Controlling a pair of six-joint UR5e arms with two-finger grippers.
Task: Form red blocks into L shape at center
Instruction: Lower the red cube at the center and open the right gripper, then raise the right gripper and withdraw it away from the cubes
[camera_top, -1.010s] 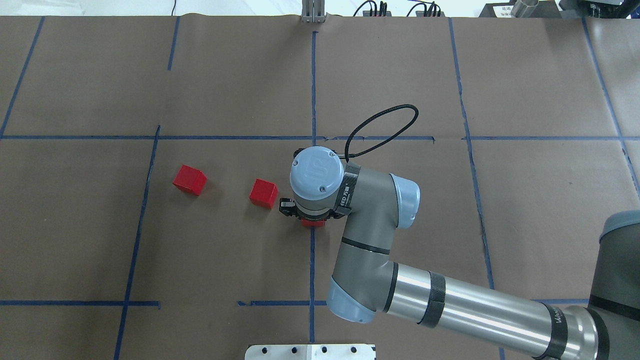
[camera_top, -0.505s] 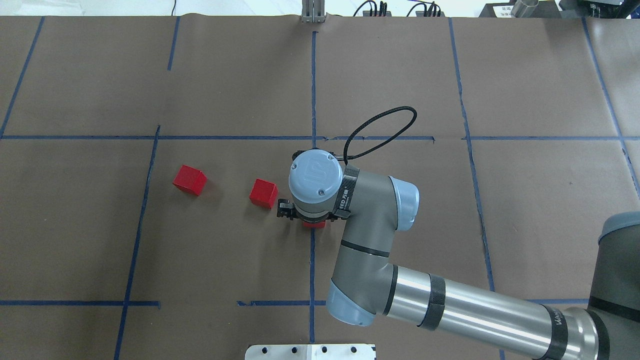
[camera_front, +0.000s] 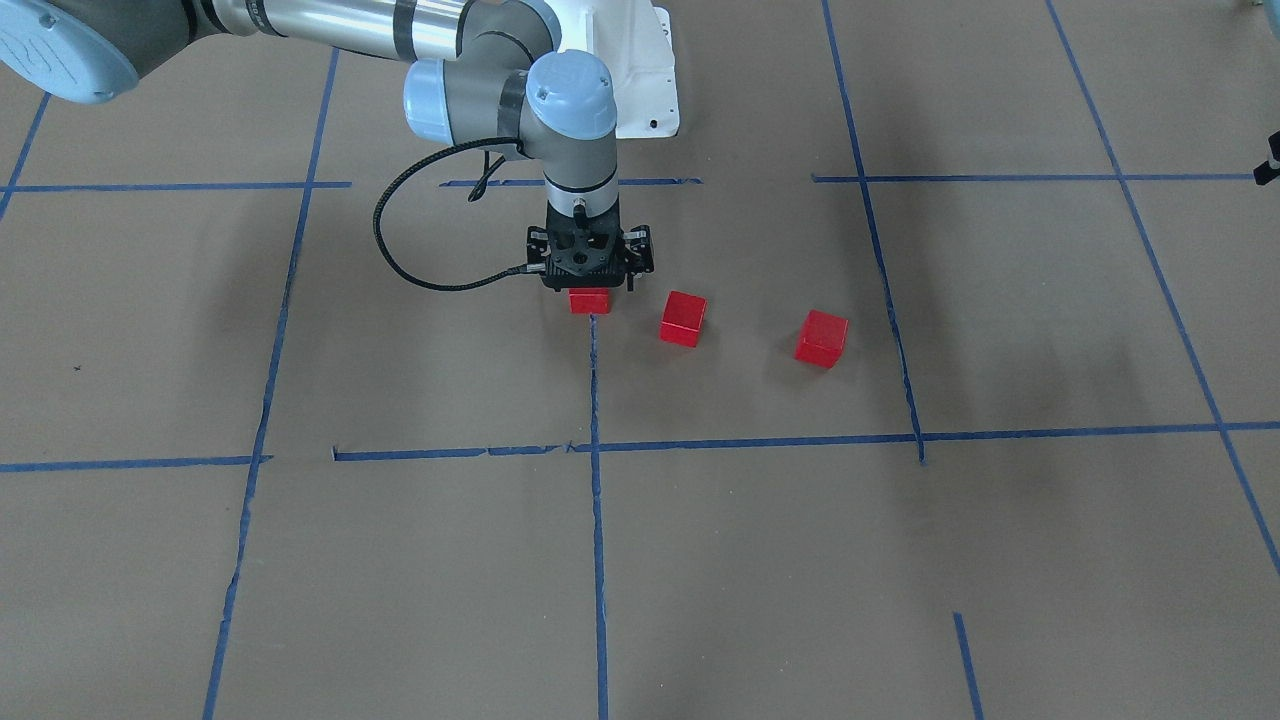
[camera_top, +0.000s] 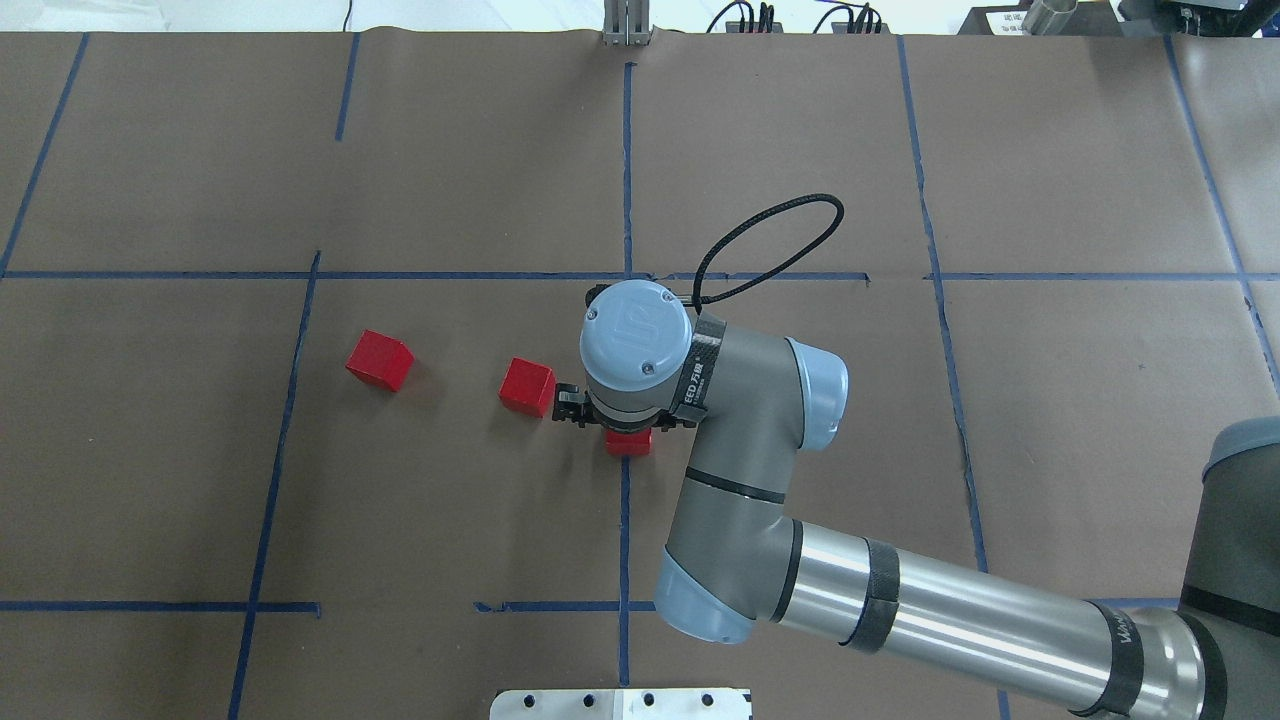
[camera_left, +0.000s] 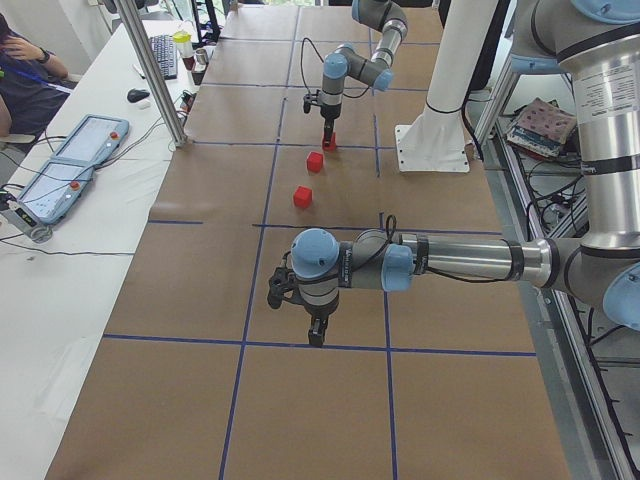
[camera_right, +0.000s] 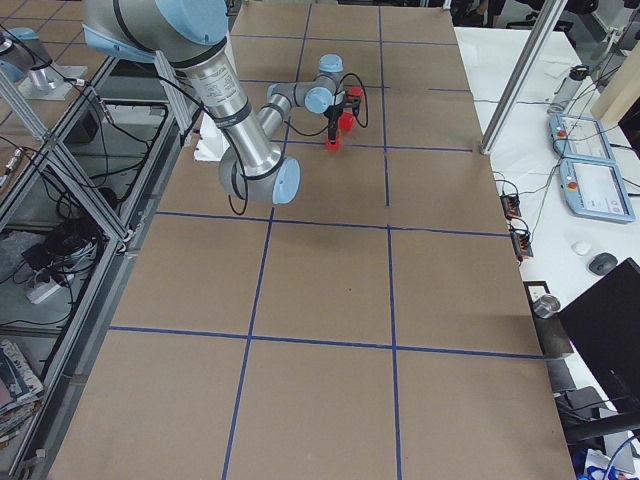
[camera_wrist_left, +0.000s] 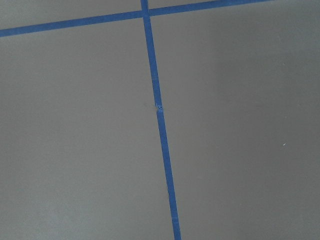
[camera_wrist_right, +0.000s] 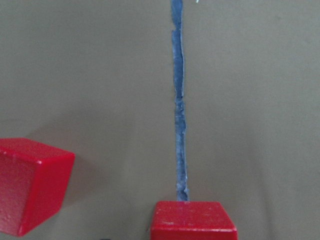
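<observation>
One red block (camera_top: 628, 443) sits on the centre's blue tape line (camera_top: 624, 520) beneath the right end effector (camera_front: 590, 288); I cannot tell whether it grips the block or stands wide. The second block (camera_top: 527, 387) lies near and the third block (camera_top: 380, 360) well apart on the tabletop (camera_top: 800, 150), none touching, so the L is barely begun

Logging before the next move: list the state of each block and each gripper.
Right gripper: low over the tape-line block; open or shut unclear.
Left gripper: above paper, far from blocks; open or shut unclear.
Tape-line block: on the vertical blue line, under the right gripper.
Middle block: loose on paper, skewed, touching nothing.
Outer block: loose on paper, skewed, alone.
</observation>
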